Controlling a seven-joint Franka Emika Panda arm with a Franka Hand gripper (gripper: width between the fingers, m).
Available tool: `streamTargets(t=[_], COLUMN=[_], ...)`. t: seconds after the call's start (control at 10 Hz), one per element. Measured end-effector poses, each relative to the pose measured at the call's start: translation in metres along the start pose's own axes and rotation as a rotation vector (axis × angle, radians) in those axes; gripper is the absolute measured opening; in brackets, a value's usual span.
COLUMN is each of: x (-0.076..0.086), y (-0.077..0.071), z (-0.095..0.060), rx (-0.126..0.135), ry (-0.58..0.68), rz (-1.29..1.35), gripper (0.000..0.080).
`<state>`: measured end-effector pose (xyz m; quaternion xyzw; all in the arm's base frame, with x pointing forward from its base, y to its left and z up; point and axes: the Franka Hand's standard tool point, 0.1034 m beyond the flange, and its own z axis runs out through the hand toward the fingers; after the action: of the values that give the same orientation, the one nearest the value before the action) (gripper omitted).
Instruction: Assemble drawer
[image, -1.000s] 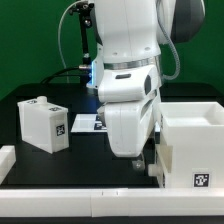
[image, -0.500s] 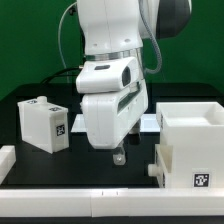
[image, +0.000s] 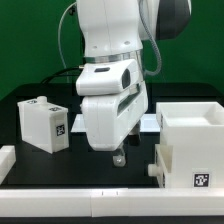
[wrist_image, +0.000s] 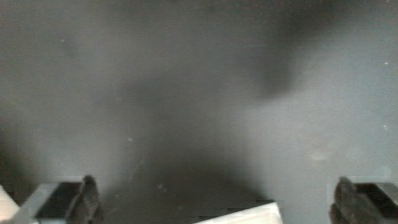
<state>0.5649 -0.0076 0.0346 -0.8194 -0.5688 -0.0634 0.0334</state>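
Both tray (image: 42, 125) and shell (image: 186, 150) apart from tool (image: 118, 156)

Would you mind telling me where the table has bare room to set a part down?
The bare black table lies between the small tray and the large shell, bounded in front by the front rail; the open gripper hovers over it. Behind the arm lies the marker board.

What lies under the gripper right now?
Bare dark table lies under the open gripper, nothing between its fingers. A white corner shows at the wrist view's edge; what it belongs to cannot be told. The arm hides the table behind it in the exterior view.
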Motion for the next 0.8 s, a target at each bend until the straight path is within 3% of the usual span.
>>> streamTargets(t=[0.3,0.6,0.8], x=[-0.001,-0.02,-0.019], y=[0.001,-0.006,-0.018], z=[-0.001,-0.043,-0.046], rx=[-0.002,-0.045,-0.056], ry=[-0.001,-0.028,-0.026], rz=[0.005,0.077,0.164], gripper=[0.0649,0.0649,0.0649])
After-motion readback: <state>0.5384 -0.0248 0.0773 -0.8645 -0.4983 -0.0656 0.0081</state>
